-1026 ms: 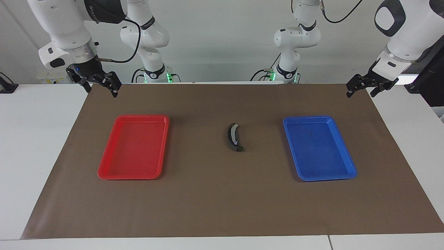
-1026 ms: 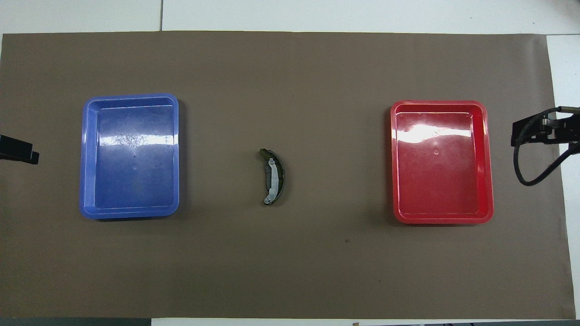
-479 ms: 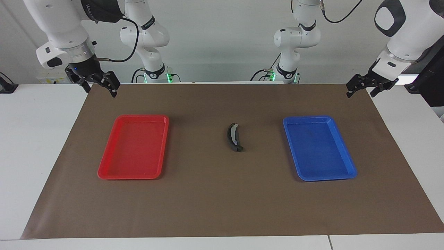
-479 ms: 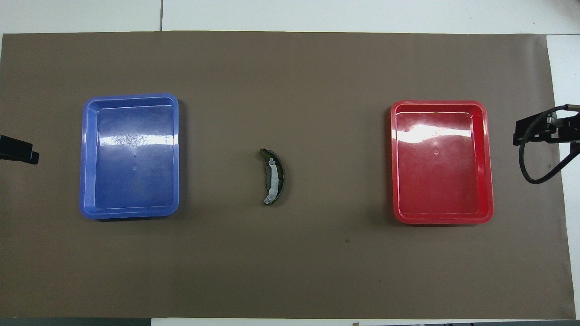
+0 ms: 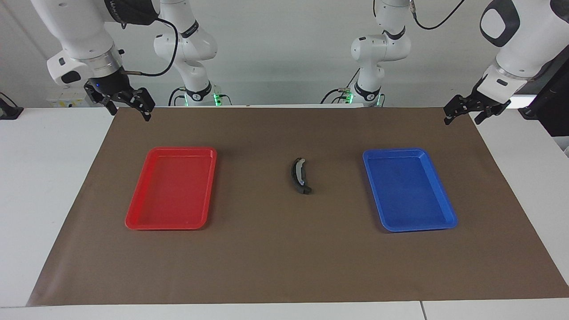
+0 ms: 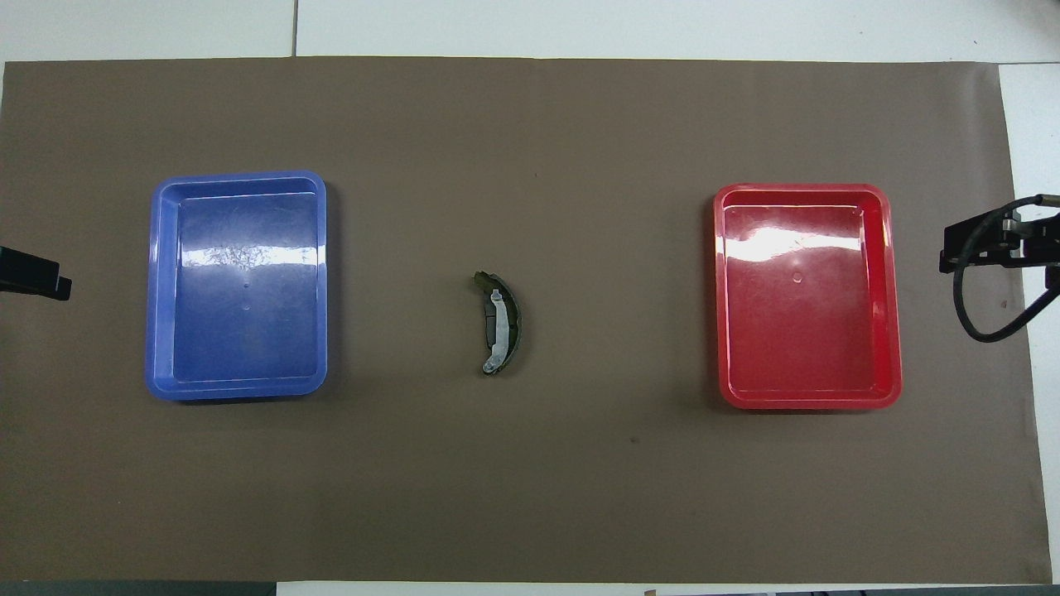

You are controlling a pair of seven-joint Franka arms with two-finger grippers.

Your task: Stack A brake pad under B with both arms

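A brown paper mat [image 5: 284,249] covers a white table in front of a pale wall. The right gripper [image 5: 130,109] hangs open and empty over the mat's side edge at its own arm's end. The left gripper [image 5: 462,113] hangs open and empty over the mat's side edge at the left arm's end. Between a red plastic tray [image 5: 133,213] and a blue plastic tray [image 5: 444,209], mid-mat, lies the curved black brake piece with a silvery strip [image 5: 299,175]; a short dark pad [image 5: 305,190] shows under its end farther from the robots.
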